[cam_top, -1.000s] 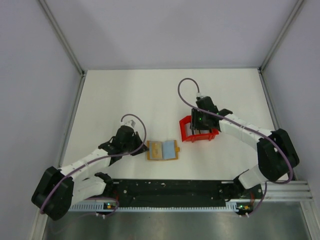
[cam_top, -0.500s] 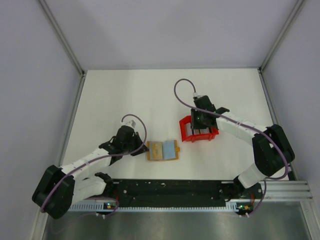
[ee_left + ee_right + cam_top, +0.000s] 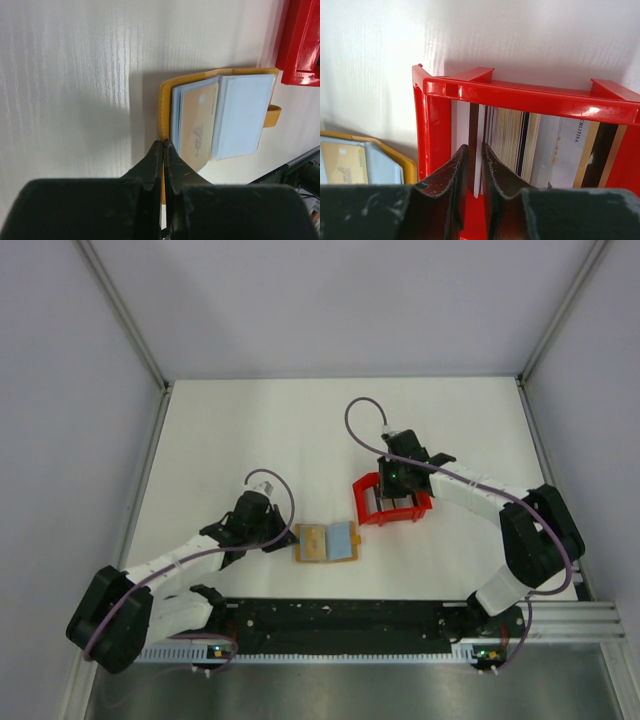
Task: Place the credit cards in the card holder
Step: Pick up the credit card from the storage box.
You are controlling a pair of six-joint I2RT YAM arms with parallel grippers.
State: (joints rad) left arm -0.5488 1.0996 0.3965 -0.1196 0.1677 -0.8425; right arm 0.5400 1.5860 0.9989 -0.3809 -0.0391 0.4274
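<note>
White tabletop runs between plain grey walls, with 2 arms reaching in from the near edge. Near the middle lies the card holder, open flat like a book, orange cover down; the left wrist view shows a tan card behind a clear sleeve on one page and a light blue face on the other. The left gripper has its fingers pressed together on the holder's orange cover edge, low against the table. Just right of the holder stands a red tray with the credit cards upright in a row. The right gripper dips into the tray's left end, its 2 fingers close either side of a white card with a dark edge; whether they press it I cannot tell.
</note>
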